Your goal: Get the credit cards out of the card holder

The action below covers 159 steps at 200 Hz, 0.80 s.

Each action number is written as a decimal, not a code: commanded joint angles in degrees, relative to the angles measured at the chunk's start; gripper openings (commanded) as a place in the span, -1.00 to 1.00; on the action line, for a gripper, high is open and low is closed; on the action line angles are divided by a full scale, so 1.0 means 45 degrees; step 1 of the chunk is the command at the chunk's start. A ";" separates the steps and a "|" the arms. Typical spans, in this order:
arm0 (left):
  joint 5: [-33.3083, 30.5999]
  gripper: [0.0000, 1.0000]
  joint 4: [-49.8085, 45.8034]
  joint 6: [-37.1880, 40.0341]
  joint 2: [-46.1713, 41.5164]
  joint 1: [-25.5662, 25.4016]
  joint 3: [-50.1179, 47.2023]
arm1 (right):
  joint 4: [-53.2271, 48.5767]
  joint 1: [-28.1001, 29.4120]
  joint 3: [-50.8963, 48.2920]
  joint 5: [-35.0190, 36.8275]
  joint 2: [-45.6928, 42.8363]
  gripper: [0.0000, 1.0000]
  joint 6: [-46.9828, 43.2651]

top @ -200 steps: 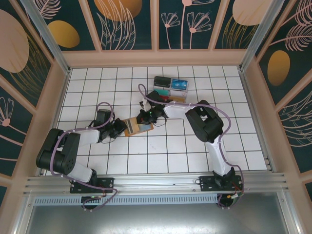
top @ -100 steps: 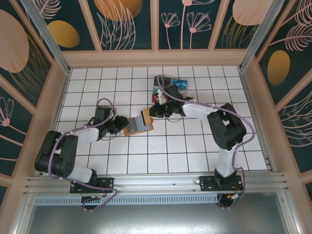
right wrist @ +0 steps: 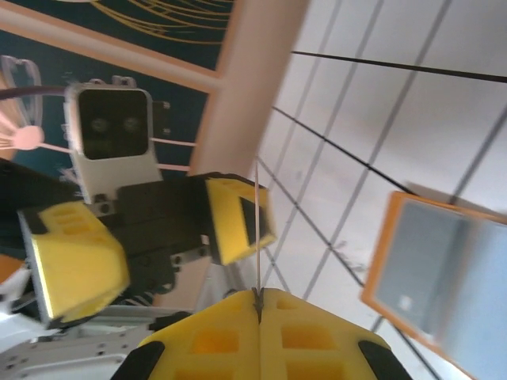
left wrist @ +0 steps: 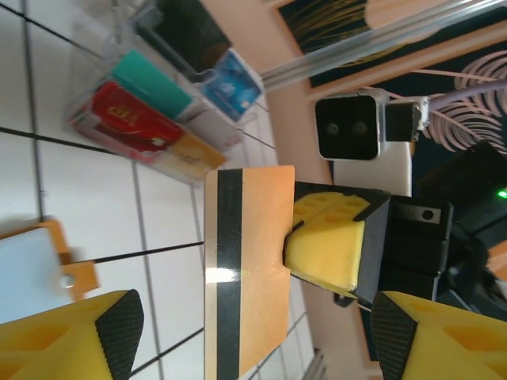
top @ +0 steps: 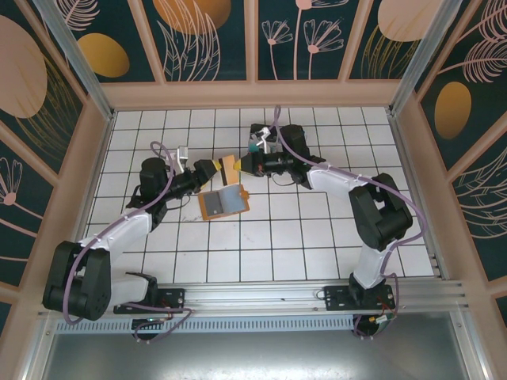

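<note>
The tan-orange card holder (top: 223, 203) lies open and flat on the tiled floor, its grey-blue inside facing up; it also shows in the left wrist view (left wrist: 28, 265) and the right wrist view (right wrist: 440, 269). My right gripper (top: 240, 164) (right wrist: 259, 297) is shut on a gold credit card (top: 228, 165) (left wrist: 249, 261) with a black stripe and holds it in the air behind the holder. My left gripper (top: 207, 168) (left wrist: 253, 340) faces it, open, its fingers (right wrist: 238, 218) on either side of the card and apart from it.
A clear rack (left wrist: 150, 99) of red, teal, blue and gold card stacks stands on the tiles behind the grippers, near the back wall. Wooden walls close off the tiled floor on three sides.
My left gripper has let go of the card holder, opened and swung toward the back. My right gripper lifted the gold card up and back. The holder now lies flat.
</note>
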 commanded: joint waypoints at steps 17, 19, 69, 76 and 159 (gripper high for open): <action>0.1363 0.35 0.2855 -0.1358 0.0010 -0.0053 -0.0085 | 0.2951 0.0010 -0.0216 -0.1611 -0.0277 -1.00 0.2126; 0.1381 0.33 0.2964 -0.1417 0.0036 -0.0038 -0.0095 | 0.3062 0.0020 -0.0246 -0.1653 -0.0282 -1.00 0.2213; 0.1627 -0.44 0.4794 -0.2426 0.0362 -0.0037 -0.0093 | 0.4561 0.0010 -0.0501 -0.1996 -0.0355 -1.00 0.3552; 0.1657 -0.56 0.4934 -0.2492 0.0360 -0.0053 -0.0124 | 0.4682 0.0025 -0.0501 -0.2006 -0.0375 -1.00 0.3643; 0.1545 -1.00 0.5299 -0.2783 0.0361 -0.0051 -0.0102 | 0.4990 0.0265 0.0091 -0.1697 -0.0023 -0.71 0.4010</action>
